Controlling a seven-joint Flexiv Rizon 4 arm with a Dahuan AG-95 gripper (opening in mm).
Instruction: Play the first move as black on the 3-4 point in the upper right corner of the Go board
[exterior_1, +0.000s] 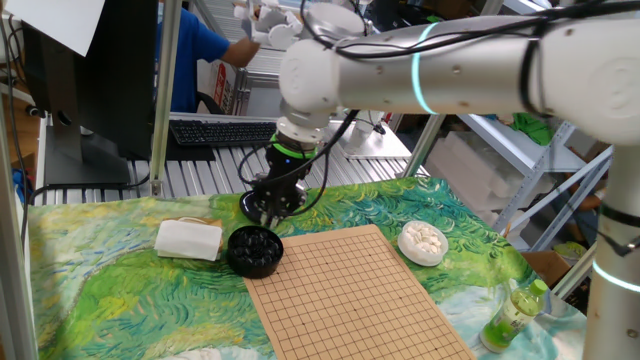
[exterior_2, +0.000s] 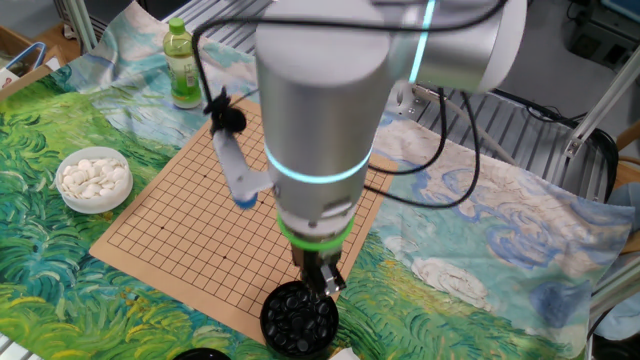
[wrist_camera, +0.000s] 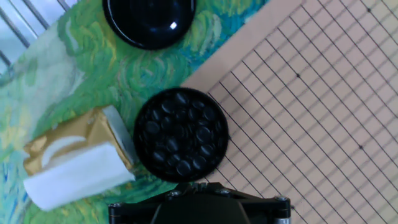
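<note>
The wooden Go board (exterior_1: 340, 290) lies on the painted cloth with no stone on its grid; it also shows in the other fixed view (exterior_2: 200, 215) and the hand view (wrist_camera: 311, 93). A round black bowl full of glossy black stones (exterior_1: 254, 248) stands at the board's corner (exterior_2: 298, 315) (wrist_camera: 180, 134). My gripper (exterior_1: 268, 212) hangs well above this bowl's rim (exterior_2: 325, 278). In the hand view only the very tips of the gripper (wrist_camera: 180, 185) show, close together, at the bowl's near edge. I cannot tell whether they hold a stone.
A bowl of white stones (exterior_1: 422, 241) (exterior_2: 93, 178) stands off the board's other side. A black lid (wrist_camera: 149, 22) and a white-and-gold packet (exterior_1: 188, 239) (wrist_camera: 74, 165) lie beside the black bowl. A green bottle (exterior_1: 515, 315) (exterior_2: 181, 65) stands past the board.
</note>
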